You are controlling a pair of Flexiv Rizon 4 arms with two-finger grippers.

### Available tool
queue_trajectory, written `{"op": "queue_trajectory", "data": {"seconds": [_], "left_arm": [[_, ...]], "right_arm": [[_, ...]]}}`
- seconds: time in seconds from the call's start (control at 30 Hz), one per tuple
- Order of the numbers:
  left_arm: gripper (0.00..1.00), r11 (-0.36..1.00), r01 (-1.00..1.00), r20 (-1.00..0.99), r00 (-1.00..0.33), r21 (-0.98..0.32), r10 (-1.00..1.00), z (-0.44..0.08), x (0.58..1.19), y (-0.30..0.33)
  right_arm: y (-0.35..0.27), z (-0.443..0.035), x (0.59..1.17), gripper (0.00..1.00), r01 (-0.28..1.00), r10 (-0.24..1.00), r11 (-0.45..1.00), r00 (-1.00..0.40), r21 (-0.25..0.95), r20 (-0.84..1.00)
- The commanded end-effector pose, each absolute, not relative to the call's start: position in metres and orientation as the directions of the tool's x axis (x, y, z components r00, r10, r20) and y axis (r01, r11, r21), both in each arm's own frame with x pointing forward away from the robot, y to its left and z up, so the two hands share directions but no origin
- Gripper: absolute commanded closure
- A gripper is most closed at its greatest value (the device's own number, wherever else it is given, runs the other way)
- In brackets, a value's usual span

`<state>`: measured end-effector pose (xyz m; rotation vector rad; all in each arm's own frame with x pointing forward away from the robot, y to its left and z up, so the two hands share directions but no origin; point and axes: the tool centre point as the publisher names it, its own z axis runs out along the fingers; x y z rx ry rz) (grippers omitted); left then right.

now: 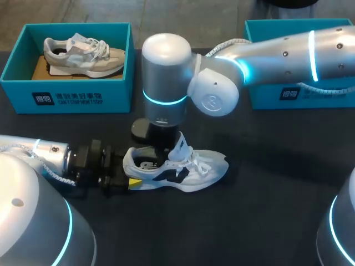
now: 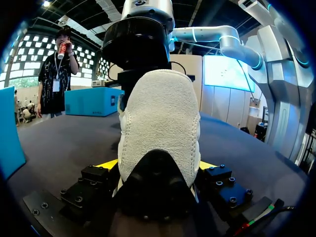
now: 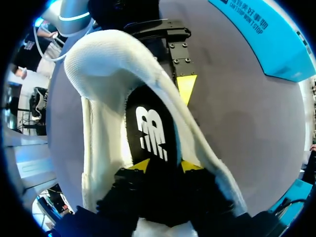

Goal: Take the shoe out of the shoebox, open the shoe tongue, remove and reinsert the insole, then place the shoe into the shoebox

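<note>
A white shoe with dark side panels (image 1: 183, 169) lies on the black table, toe pointing right. My left gripper (image 1: 132, 183) comes in low from the left. Its yellow fingers stand wide on both sides of the shoe's pale heel (image 2: 158, 123) and press on it. My right arm reaches over from the right, with its wrist straight above the shoe's mouth. My right gripper (image 3: 165, 165) is down inside the shoe. Its yellow tips stand close together on either side of the near end of the black insole (image 3: 148, 128). The white tongue (image 1: 180, 145) stands up.
A teal shoebox (image 1: 66, 97) at the back left holds a grey shoe (image 1: 83, 50). A second teal shoebox (image 1: 299, 94) stands at the back right, partly behind my right arm. Bare black tabletop lies in front of and to the right of the white shoe.
</note>
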<state>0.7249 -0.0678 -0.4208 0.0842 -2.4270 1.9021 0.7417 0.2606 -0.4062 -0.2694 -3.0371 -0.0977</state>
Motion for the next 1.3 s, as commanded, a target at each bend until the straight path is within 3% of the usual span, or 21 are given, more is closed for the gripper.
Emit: {"op": "queue_trajectory", "data": {"seconds": [0.03,0.27,1.3], "left_arm": [[1.0,0.238,-0.078,0.077,-0.997,-0.968,-0.012,-0.424,0.727,-0.069],[1.0,0.238,-0.078,0.077,-0.997,-0.968,-0.012,-0.424,0.727,-0.069],[1.0,0.238,-0.078,0.077,-0.997,-0.968,-0.012,-0.424,0.727,-0.069]], "right_arm": [[0.268,-0.43,0.728,0.76,0.173,0.166,0.984,-0.979,0.048,0.118],[0.263,-0.431,0.723,1.0,0.175,0.167,0.984,-0.976,0.042,0.139],[0.237,-0.382,0.735,1.0,0.225,0.219,0.969,-0.974,0.098,0.065]]}}
